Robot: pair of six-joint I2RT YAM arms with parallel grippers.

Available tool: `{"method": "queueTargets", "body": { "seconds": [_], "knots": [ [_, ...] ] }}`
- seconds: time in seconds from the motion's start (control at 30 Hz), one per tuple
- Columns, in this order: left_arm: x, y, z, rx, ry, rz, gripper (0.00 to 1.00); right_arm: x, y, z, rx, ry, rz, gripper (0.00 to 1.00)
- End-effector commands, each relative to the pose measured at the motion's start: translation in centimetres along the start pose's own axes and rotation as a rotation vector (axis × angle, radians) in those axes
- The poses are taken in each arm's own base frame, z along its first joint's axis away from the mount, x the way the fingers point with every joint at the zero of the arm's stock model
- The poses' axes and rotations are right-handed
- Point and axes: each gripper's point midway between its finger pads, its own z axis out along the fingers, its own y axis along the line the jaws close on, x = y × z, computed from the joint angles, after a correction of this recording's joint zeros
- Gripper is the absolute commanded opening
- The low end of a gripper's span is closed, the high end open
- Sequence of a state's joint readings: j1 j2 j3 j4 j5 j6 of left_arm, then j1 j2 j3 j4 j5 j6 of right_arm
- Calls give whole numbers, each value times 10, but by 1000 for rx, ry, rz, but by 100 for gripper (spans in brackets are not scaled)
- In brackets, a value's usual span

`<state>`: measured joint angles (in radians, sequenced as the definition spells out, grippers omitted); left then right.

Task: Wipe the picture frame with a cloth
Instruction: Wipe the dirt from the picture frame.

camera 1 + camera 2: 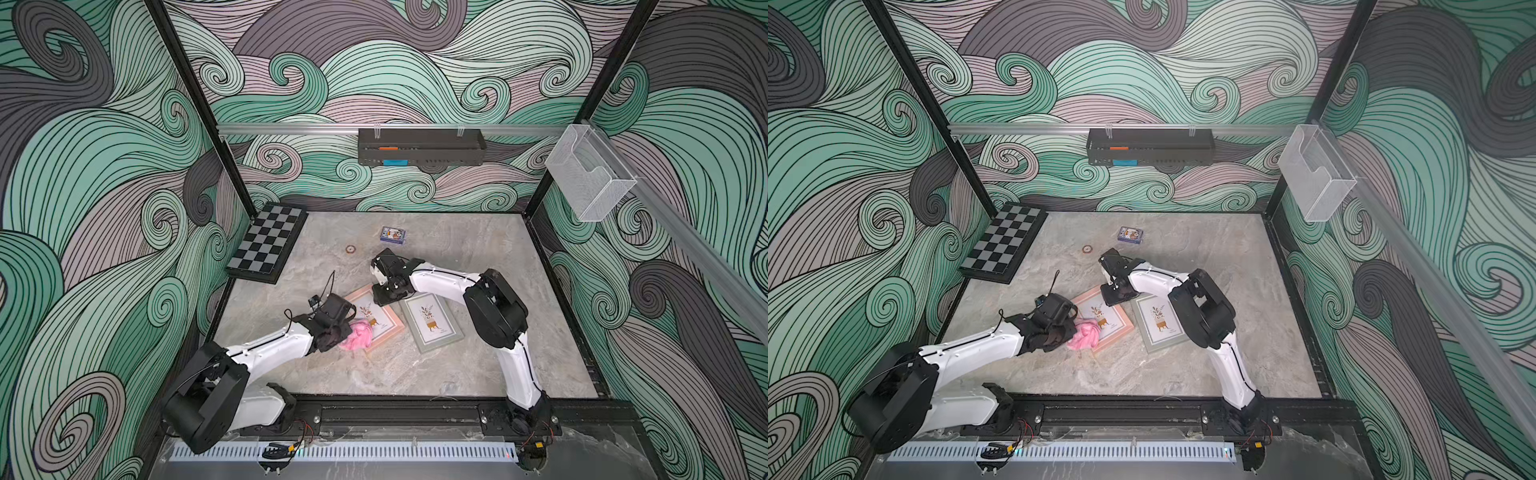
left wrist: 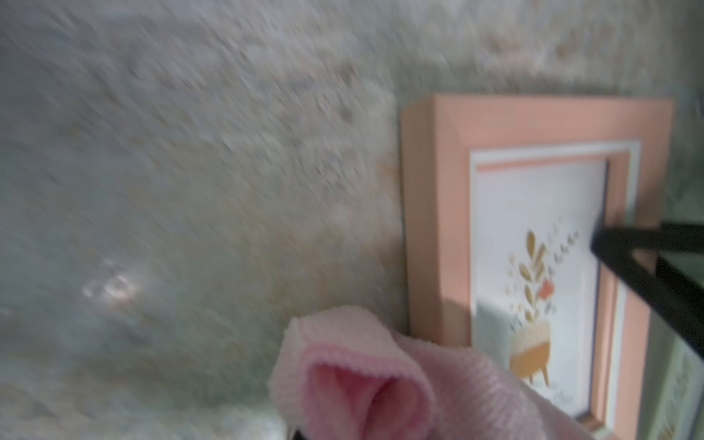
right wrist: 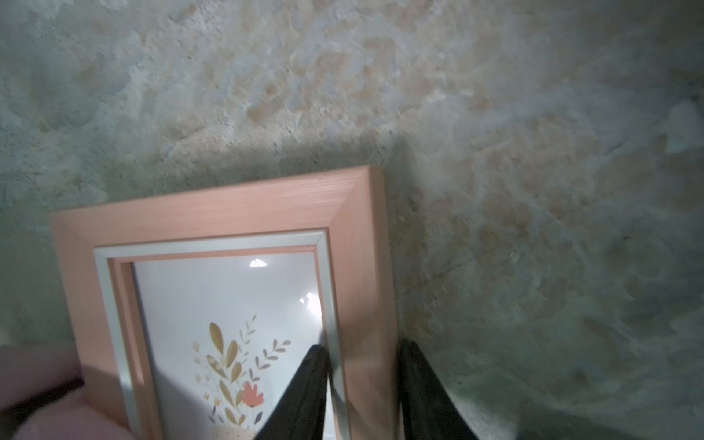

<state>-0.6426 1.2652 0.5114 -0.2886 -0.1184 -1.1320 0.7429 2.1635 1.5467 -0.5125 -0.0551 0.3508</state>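
Marble table (image 1: 457, 374) carries everything. At its far left corner sits a chessboard (image 1: 266, 243). Two frames lie flat mid-table, side by side: a grey frame (image 1: 432, 322) and the pink picture frame (image 1: 380, 320). On the pink one's side rail the right gripper (image 3: 362, 346) is part open, one finger on the glass, one outside. The bunched cloth (image 1: 356, 336) rests on that frame's near corner, clamped tight in the left gripper (image 1: 340, 332). Farther back sit a small card box (image 1: 392, 235) and a tiny ring (image 1: 350, 249).
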Motion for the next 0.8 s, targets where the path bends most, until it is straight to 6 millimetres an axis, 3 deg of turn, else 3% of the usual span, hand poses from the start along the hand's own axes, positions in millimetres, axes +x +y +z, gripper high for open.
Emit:
{"method": "queueTargets", "body": {
  "seconds": [0.0, 0.07, 0.13, 0.3, 0.4, 0.53, 0.6, 0.77],
  "knots": [
    [24, -34, -7, 111, 60, -7, 0, 95, -56, 41, 162, 318, 66, 35],
    [17, -30, -5, 68, 16, 13, 0, 96, -55, 41, 161, 321, 66, 35],
    [-3, -25, -4, 26, -62, 27, 0, 97, -54, 41, 150, 325, 67, 35],
    [-86, -8, -17, -75, -303, -16, 0, 99, -49, 42, 135, 334, 57, 35],
    [-113, -13, -22, -71, -341, -24, 0, 102, -46, 45, 126, 342, 52, 35],
    [-93, -36, -6, -8, -199, 16, 0, 106, -44, 49, 121, 357, 54, 35],
    [-67, -40, 3, 21, -133, 27, 0, 105, -44, 47, 121, 353, 55, 35],
    [2, -36, -5, 47, -14, 57, 0, 105, -47, 43, 133, 347, 48, 35]
  ]
}}
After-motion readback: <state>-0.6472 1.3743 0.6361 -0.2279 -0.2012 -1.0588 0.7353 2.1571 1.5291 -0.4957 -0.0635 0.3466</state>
